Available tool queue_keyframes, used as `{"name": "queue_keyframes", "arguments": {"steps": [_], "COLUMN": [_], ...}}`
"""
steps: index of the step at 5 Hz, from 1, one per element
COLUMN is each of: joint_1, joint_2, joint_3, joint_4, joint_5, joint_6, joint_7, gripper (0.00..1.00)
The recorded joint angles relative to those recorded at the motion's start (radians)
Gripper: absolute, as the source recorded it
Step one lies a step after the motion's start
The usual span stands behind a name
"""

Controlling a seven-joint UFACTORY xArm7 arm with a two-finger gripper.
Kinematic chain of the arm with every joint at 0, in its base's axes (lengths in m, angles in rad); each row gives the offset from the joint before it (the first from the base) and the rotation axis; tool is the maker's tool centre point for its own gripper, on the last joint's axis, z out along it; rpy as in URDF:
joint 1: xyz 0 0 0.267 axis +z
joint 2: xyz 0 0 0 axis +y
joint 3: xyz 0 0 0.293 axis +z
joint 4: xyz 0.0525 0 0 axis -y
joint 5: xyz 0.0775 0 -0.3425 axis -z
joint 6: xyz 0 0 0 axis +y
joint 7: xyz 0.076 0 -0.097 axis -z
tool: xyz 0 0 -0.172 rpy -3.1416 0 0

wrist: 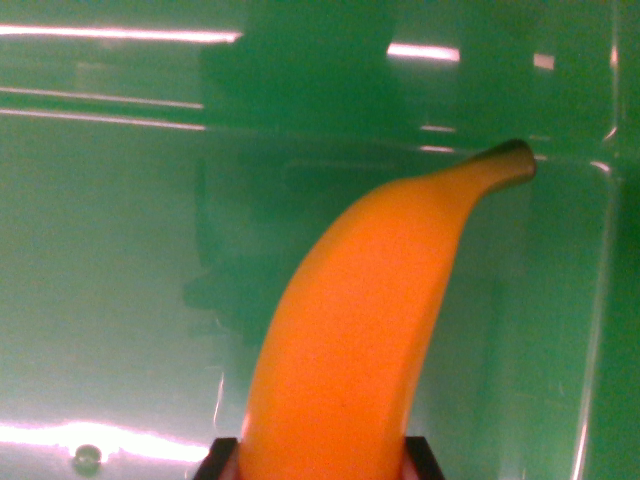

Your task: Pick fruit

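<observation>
Gripper (322, 462) jaws appear as two black tips at the bottom edge of the wrist view, pressed against either side of the banana (365, 330) and pinching its lower end. Banana rises from between them, curving toward the wrist view's right, its dark-tipped stem uppermost. Behind it lies a glossy green bin (110, 260) with bright light reflections.
</observation>
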Motion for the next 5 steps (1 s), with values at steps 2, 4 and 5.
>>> {"name": "queue_keyframes", "arguments": {"steps": [2,4,5], "joint_1": [0.0009,0.0019,0.0029], "joint_2": [-0.015,-0.030,-0.047], "joint_3": [0.000,-0.001,-0.001], "joint_4": [0.025,0.051,0.079], "joint_5": [-0.0017,-0.0035,-0.0054], "joint_6": [0.040,0.081,0.125], "joint_7": [-0.001,-0.002,-0.003], "gripper": [1.00,1.00,1.00]}}
